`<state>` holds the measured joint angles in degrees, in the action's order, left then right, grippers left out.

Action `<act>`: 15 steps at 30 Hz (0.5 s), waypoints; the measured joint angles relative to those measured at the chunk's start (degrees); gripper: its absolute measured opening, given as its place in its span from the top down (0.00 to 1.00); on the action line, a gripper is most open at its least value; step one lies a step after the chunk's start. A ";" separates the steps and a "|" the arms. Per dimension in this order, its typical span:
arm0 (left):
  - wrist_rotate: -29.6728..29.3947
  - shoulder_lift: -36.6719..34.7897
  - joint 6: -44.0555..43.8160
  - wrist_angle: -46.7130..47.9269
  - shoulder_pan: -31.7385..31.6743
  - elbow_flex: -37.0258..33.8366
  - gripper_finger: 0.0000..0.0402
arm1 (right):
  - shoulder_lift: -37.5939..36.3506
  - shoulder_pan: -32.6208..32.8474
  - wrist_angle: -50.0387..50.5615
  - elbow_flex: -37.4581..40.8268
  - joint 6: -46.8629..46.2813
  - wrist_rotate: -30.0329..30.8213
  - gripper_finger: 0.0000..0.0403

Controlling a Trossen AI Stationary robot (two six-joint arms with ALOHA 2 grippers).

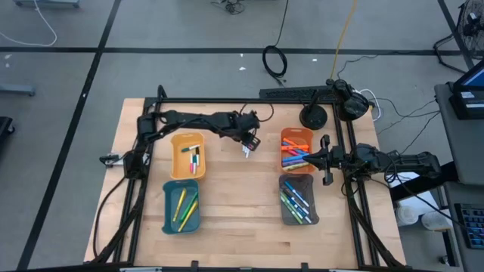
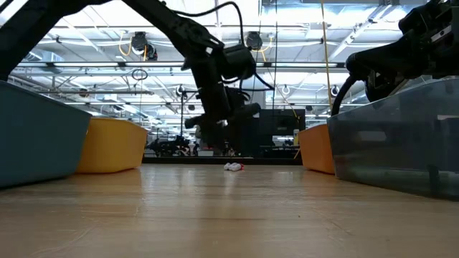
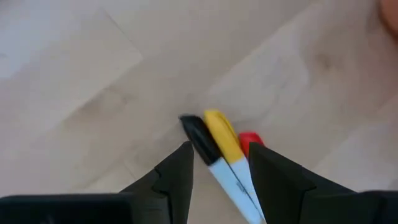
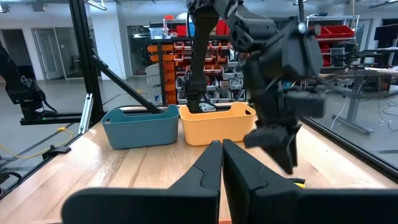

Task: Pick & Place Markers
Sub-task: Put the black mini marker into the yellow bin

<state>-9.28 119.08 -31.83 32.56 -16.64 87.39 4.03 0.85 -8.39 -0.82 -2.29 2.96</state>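
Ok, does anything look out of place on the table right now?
Mostly tidy: markers sit in the four trays. The oddity is several markers below the left gripper, a black-capped one, a yellow-capped one and a red-capped one bunched together on the bare table. The right gripper is shut and empty.

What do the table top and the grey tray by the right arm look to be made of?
Table top: apparently wood, light butcher-block with visible grain and plank seams, matte. Grey tray: likely translucent smoky plastic, since shapes show through its smooth, slightly glossy wall.
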 joint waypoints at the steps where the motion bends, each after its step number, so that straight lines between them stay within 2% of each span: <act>1: 0.37 0.49 -0.04 0.02 0.22 0.07 0.61 | 0.00 0.00 -0.01 0.01 -0.01 0.00 0.99; 15: -1.73 1.35 -4.61 5.08 1.87 -0.38 0.61 | 0.02 0.00 -0.02 0.01 0.01 -0.02 0.99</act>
<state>-11.01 120.44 -36.43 37.63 -14.77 87.00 4.05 0.85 -8.40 -0.81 -2.29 2.94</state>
